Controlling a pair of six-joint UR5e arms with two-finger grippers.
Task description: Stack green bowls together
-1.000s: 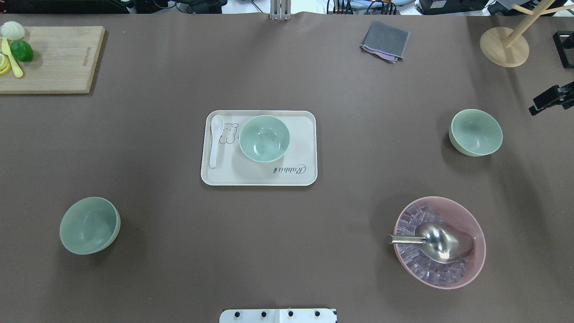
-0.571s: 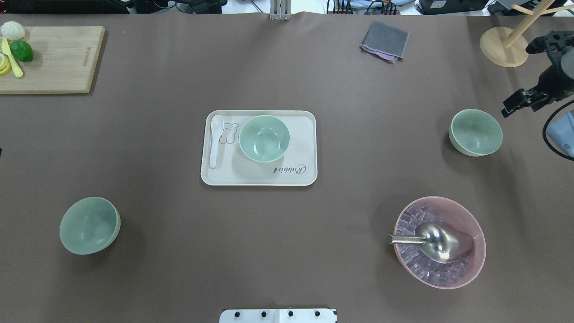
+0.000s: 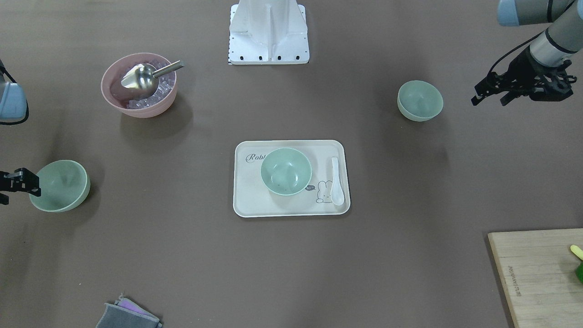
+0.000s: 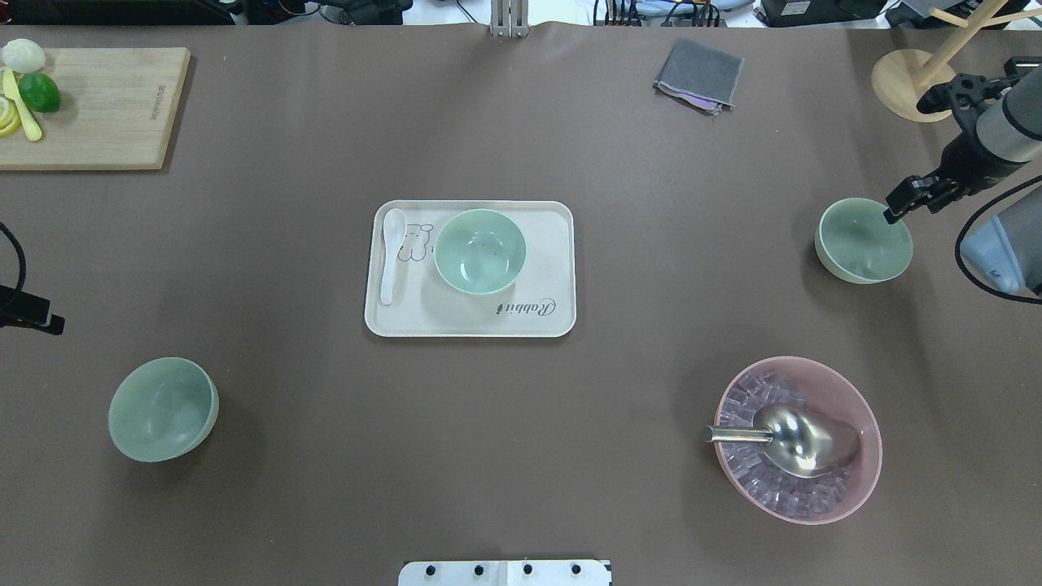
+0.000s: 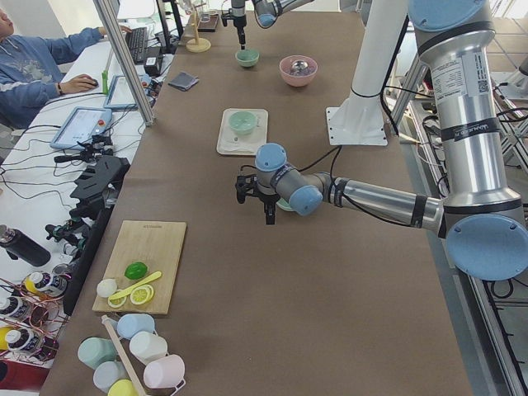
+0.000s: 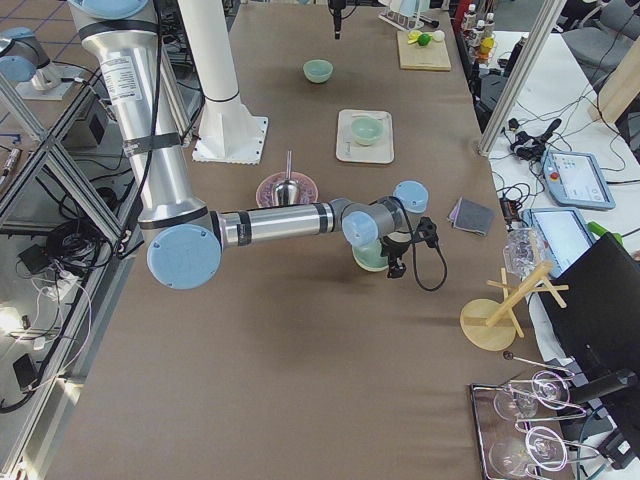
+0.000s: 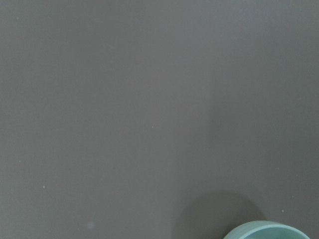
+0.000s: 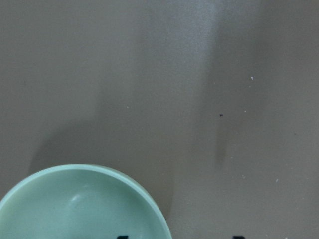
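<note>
lay unstacked, well apart: middle green bowl on tray, left green bowl, right green bowl. showed left gripper fingers apart, cropped overhead; right gripper spread, one tip over that bowl's rim.

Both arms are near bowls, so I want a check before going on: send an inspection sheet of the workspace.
Surface: brown matte table cover, flat.
Job's things: three small pale mint-green plastic bowls, all apart, none stacked: bowl on tray, bowl at right, bowl at left.
Clutter: cream rectangular tray with white spoon; pink bowl with clear cubes and metal scoop; grey folded cloth; wooden cutting board; wooden stand.
Grippers: left gripper open, apart from bowl at left; right gripper open over bowl at right's rim, holding nothing.
Cables: black cable looped by right wrist; another by left wrist.
Surroundings: seated operator beside the table.
</note>
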